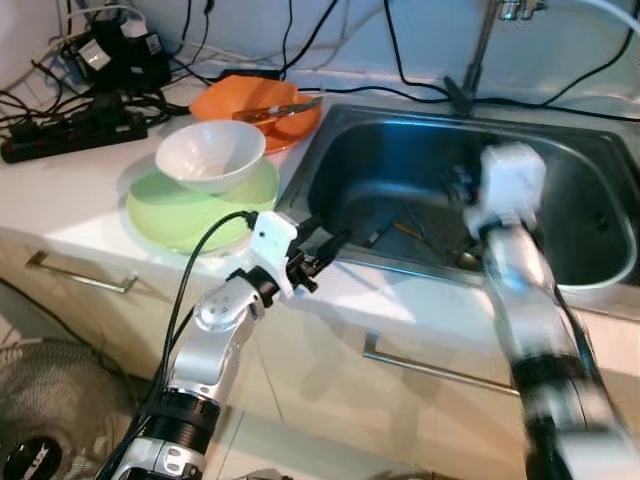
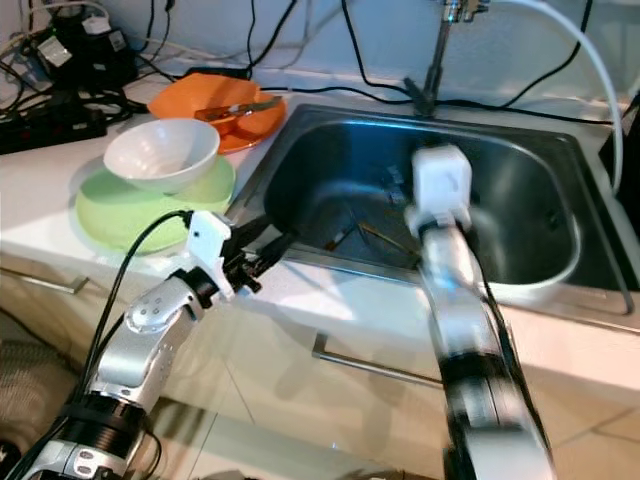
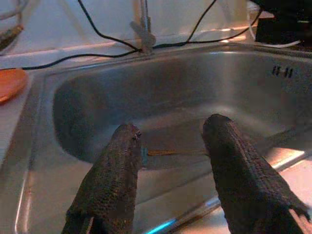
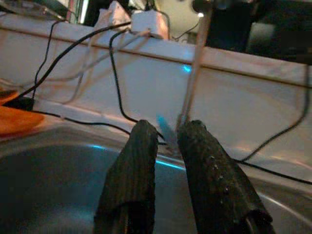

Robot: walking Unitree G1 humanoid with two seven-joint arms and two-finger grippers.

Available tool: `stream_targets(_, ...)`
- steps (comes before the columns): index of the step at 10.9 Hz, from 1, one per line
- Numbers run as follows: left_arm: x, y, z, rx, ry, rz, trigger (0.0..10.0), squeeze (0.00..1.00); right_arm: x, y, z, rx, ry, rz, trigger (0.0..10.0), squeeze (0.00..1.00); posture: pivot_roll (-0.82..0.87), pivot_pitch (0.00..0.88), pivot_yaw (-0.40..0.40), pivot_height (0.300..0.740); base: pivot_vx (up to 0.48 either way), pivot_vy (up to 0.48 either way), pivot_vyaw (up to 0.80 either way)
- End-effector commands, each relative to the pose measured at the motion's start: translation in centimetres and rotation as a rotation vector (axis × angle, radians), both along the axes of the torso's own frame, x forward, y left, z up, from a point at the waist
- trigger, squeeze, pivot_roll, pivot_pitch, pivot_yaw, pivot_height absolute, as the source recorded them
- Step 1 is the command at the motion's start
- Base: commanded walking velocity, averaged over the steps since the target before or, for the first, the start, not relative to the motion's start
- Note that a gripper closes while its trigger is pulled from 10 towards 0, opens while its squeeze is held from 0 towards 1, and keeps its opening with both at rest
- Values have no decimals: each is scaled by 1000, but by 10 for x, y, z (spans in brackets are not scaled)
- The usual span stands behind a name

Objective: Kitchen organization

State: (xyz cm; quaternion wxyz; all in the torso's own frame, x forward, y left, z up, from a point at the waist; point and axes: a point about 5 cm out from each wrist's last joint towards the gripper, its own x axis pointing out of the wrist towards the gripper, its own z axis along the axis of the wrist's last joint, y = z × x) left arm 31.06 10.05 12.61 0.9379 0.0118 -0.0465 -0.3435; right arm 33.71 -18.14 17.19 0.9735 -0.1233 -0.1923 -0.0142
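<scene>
My left gripper [image 1: 328, 245] is open at the front left rim of the steel sink [image 1: 340, 125], its fingers [image 3: 122, 161] aimed into the basin with nothing between them. Thin brown sticks, perhaps chopsticks [image 1: 410, 232], lie on the sink bottom, just beyond that gripper [image 3: 173, 129]. My right gripper [image 1: 460, 185], blurred, hangs over the middle of the basin. In its wrist view the gripper [image 4: 168, 127] points at the tap base [image 4: 187, 117], its fingers close together and holding nothing. A white bowl [image 1: 210, 155] rests on a green plate [image 1: 170, 220] left of the sink.
An orange plate [image 1: 250, 100] with a utensil [image 1: 285, 108] across it sits behind the bowl. A power strip [image 1: 70, 135] and tangled cables crowd the back left counter. The tap [image 1: 480, 50] rises behind the sink. Drawer handles [image 1: 430, 365] run below, and a fan [image 1: 40, 430] stands on the floor.
</scene>
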Motion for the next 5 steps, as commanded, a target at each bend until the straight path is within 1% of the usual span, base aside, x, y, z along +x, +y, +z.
stream_targets(1, -2, 4, -15, 27, 56, 21, 10000, 0, -3, 3, 8, 14, -33, 13, 10000, 0, -30, 0, 52, 740, 0, 0, 0)
stream_targets(2, -2, 4, -17, 26, 51, 33, 10000, 0, -22, 2, -2, 11, -11, 10, 10000, 0, -35, 0, 53, 740, 0, 0, 0)
stream_targets(3, -2, 5, -17, 25, 48, 41, 10000, 0, -29, 4, -8, 35, 9, 16, 10000, 0, -42, 0, 55, 740, 0, 0, 0)
stream_targets(4, -3, 5, -18, 24, 42, 55, 10000, 0, -31, 7, -12, 42, 16, 32, 10000, 0, -45, 0, 56, 740, 0, 0, 0)
stream_targets(5, -2, 9, -17, 23, 15, 103, 10000, 0, -33, 15, -24, 74, 37, 42, 10000, 0, -40, 0, 53, 740, 0, 0, 0)
